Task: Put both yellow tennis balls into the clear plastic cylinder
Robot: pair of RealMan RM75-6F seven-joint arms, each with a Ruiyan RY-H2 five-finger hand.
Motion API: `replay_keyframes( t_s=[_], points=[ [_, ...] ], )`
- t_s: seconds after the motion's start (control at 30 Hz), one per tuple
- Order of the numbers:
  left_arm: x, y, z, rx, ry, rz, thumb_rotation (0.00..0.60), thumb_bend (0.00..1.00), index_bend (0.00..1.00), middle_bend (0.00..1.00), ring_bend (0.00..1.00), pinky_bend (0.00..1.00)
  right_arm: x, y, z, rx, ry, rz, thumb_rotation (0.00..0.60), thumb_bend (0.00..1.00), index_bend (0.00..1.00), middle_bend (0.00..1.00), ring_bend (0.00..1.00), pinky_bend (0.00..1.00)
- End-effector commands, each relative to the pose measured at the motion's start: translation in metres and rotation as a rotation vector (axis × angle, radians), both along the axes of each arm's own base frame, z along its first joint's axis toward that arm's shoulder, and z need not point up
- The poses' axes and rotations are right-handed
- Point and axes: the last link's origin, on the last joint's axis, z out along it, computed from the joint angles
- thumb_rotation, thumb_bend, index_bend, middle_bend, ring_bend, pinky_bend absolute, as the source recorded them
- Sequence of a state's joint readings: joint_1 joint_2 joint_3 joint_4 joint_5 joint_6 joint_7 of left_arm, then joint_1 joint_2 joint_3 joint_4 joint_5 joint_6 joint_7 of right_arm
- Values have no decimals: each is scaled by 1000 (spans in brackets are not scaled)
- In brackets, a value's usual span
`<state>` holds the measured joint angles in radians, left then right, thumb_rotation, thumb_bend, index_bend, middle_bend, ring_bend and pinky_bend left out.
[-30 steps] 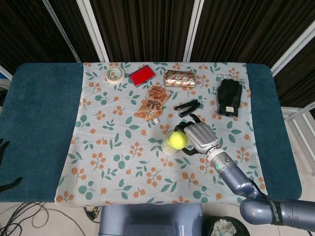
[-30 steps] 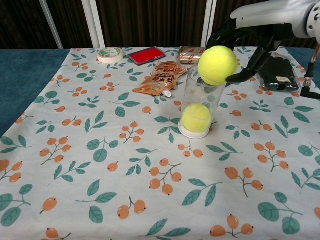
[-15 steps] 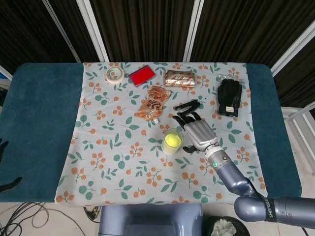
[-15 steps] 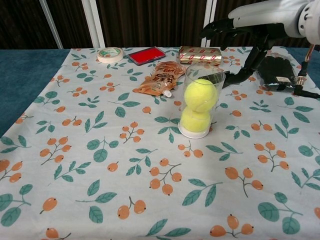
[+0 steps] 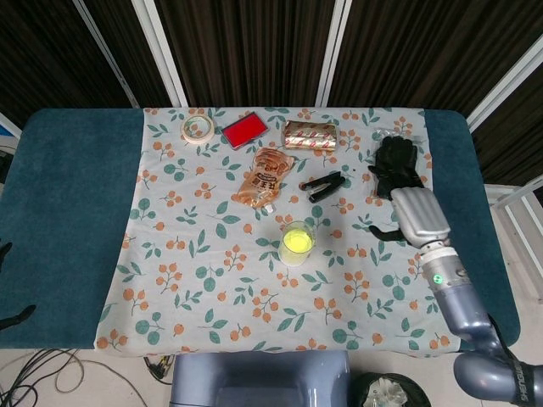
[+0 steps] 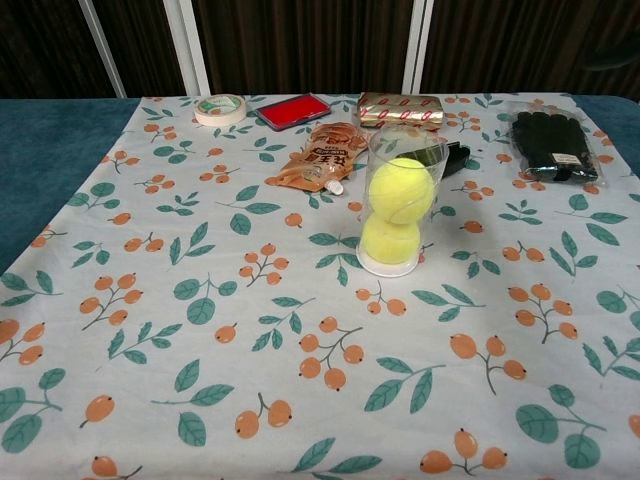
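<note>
Right hand (image 5: 414, 212) withdrawn from clear plastic cylinder (image 6: 401, 205) toward black glove (image 5: 395, 164); fingers spread, holding nothing. Two yellow tennis balls (image 6: 401, 189) stacked inside cylinder. Left hand at far left edge of head view.

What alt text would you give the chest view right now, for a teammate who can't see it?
A clear plastic cylinder stands upright on the floral tablecloth with two yellow tennis balls stacked inside. Behind it lie an orange pouch, a tape roll, a red case, a gold package and black gloves. A dark robot fingertip is visible at the upper right edge.
</note>
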<state>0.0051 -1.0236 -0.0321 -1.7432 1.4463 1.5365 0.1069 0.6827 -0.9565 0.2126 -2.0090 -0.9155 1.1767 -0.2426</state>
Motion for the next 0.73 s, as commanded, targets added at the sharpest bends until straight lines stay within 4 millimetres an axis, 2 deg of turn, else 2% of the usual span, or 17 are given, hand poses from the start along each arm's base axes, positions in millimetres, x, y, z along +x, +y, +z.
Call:
replay_keyframes(
  t_s=[0.03, 0.17, 0.3, 0.37, 0.5, 0.73],
  points=[
    [0, 0, -1, -2, 3, -1, 600, 41, 54, 0, 0, 138, -71, 64, 30, -164, 3, -23, 600, 298, 139, 64, 173, 0],
    [0, 0, -3, -2, 9, 0, 600, 41, 54, 0, 0, 138, -116, 119, 29, -219, 41, -37, 600, 298, 142, 64, 173, 0],
    [1, 0, -5, -7, 14, -5, 600, 41, 54, 0, 0, 138, -136, 152, 23, -274, 75, -28, 600, 298, 144, 64, 173, 0],
    [2, 0, -7, -16, 17, -10, 600, 41, 54, 0, 0, 138, -141, 161, 17, -300, 87, -3, 600, 298, 148, 64, 173, 0],
    [4, 0, -10, -26, 21, -24, 600, 41, 54, 0, 0, 137, -143, 162, 14, -305, 130, 26, 600, 299, 148, 64, 167, 0],
    [5, -1, -12, -28, 24, -42, 600, 41, 54, 0, 0, 135, -148, 163, 1, -207, 160, -22, 600, 298, 148, 64, 152, 0]
  ],
)
